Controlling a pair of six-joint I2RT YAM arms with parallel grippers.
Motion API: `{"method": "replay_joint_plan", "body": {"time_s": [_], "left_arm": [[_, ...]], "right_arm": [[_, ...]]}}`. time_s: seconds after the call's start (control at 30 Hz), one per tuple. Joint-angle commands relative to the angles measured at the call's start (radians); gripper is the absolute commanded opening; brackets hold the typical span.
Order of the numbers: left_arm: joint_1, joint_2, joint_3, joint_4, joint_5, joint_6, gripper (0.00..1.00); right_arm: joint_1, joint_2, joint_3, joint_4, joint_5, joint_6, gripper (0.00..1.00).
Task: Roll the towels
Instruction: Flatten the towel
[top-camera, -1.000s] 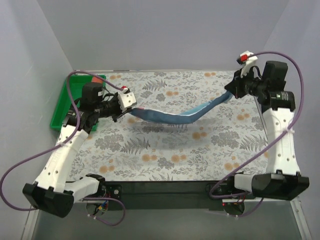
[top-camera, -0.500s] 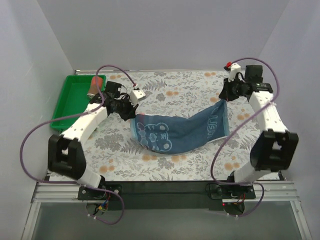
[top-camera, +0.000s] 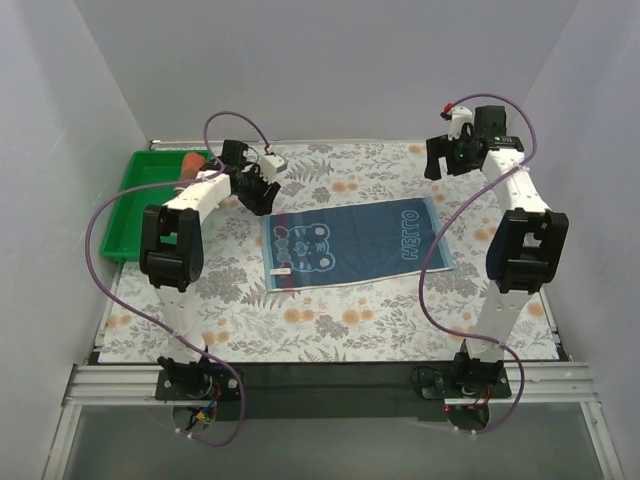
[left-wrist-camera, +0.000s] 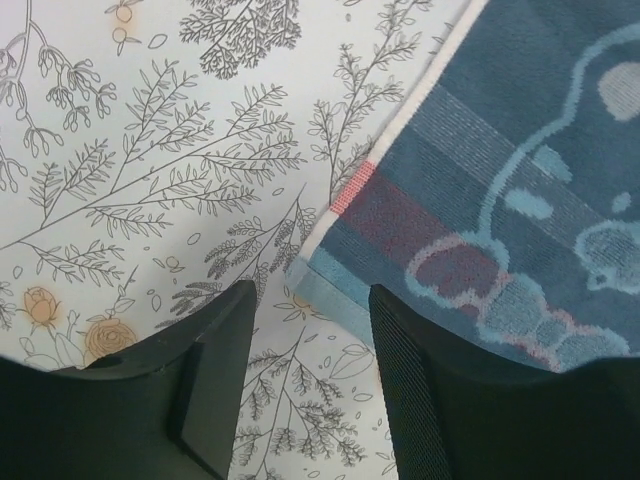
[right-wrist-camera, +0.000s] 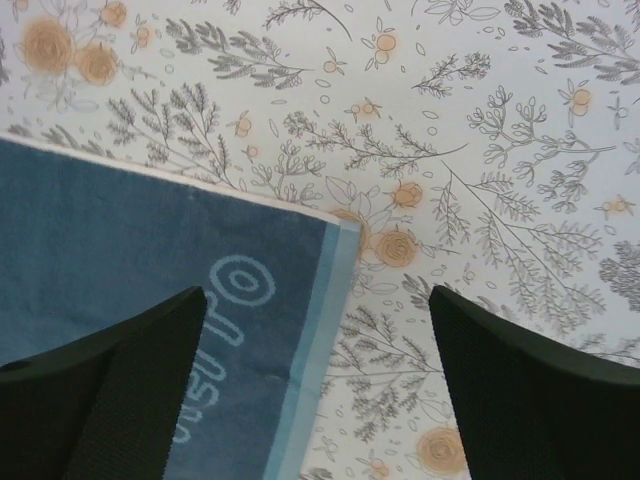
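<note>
A dark blue towel (top-camera: 355, 243) with a light blue cartoon print lies spread flat on the flowered tablecloth. My left gripper (top-camera: 261, 195) hovers open just off its far left corner; in the left wrist view the towel's corner (left-wrist-camera: 330, 280) lies just ahead of the gap between the open gripper (left-wrist-camera: 312, 305) fingers. My right gripper (top-camera: 437, 168) stands open above the far right corner, where the towel (right-wrist-camera: 150, 250) shows pale blue lettering under the wide gripper (right-wrist-camera: 315, 305). A rust-red towel roll (top-camera: 190, 164) lies in the green tray.
The green tray (top-camera: 140, 205) sits at the far left edge of the table, beside the left arm. Purple cables loop over both arms. Grey walls close in the back and both sides.
Both grippers have let go of the blue towel. It hung stretched between them before and now lies flat on the table. Both arms have pulled back toward the far edge.
</note>
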Motion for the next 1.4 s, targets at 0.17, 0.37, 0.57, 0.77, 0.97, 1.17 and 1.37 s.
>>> {"method": "replay_joint_plan", "body": {"time_s": [0.17, 0.37, 0.57, 0.77, 0.97, 1.17, 1.37], "left_arm": [[-0.027, -0.379, -0.285, -0.171, 0.231, 0.192, 0.26], [-0.15, -0.513, -0.512, -0.238, 0.196, 0.23, 0.17], [-0.221, -0.511, -0.592, -0.159, 0.142, 0.186, 0.16], [-0.235, -0.473, -0.617, -0.109, 0.107, 0.166, 0.16], [-0.235, -0.432, -0.667, -0.057, 0.026, 0.158, 0.16], [-0.233, -0.422, -0.726, -0.061, -0.065, 0.164, 0.13], [-0.213, -0.462, -0.793, -0.116, -0.131, 0.21, 0.08]], "right_arm": [[0.0, -0.254, -0.276, -0.283, -0.052, -0.216, 0.33], [0.028, -0.313, -0.499, -0.317, 0.034, -0.29, 0.24], [0.057, -0.245, -0.514, -0.278, 0.065, -0.246, 0.19], [0.071, -0.202, -0.628, -0.161, 0.146, -0.21, 0.2], [0.072, -0.159, -0.709, -0.104, 0.244, -0.229, 0.19], [0.071, -0.142, -0.719, -0.086, 0.331, -0.247, 0.18], [0.066, -0.153, -0.748, -0.052, 0.438, -0.29, 0.18]]}}
